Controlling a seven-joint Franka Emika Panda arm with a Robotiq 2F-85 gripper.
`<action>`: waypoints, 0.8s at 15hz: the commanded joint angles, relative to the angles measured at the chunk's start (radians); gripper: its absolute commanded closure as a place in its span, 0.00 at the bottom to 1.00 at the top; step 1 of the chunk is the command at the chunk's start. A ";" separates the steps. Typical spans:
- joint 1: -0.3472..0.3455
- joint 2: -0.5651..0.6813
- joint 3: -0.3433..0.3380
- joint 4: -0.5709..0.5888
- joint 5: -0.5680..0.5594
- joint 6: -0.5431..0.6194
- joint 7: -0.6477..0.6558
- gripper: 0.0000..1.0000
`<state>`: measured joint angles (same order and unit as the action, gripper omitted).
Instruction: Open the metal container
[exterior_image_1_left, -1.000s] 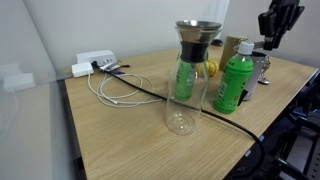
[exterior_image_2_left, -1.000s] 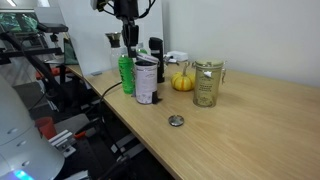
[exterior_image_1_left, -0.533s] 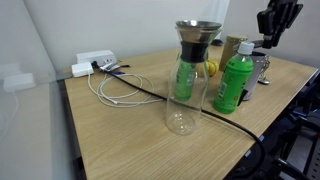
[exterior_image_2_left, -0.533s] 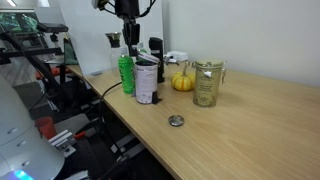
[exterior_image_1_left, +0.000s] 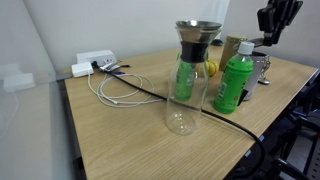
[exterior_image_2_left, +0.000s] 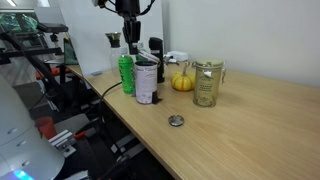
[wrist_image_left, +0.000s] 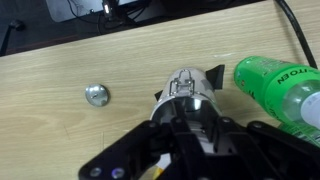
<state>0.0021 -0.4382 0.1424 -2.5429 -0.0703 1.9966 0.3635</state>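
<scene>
The metal container (exterior_image_2_left: 146, 82) stands near one edge of the surface (exterior_image_2_left: 250, 130), just beside the bottle (exterior_image_2_left: 126, 73). A small cap (exterior_image_2_left: 176, 121) lies apart along that edge. The carafe (exterior_image_1_left: 188, 80) stands mid-surface, with cables (exterior_image_1_left: 115, 90) toward a corner.

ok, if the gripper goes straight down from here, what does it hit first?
Probably the top of the small silvery steel cylindrical container, centred under the gripper in the wrist view. The green plastic bottle stands close beside it.
</scene>
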 joint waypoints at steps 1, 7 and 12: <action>-0.003 0.028 -0.002 0.038 -0.021 -0.037 -0.014 0.94; -0.003 0.043 -0.001 0.059 -0.029 -0.038 -0.016 0.94; 0.001 0.060 -0.001 0.085 -0.035 -0.046 -0.018 0.94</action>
<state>0.0025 -0.4139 0.1425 -2.4963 -0.0859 1.9815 0.3610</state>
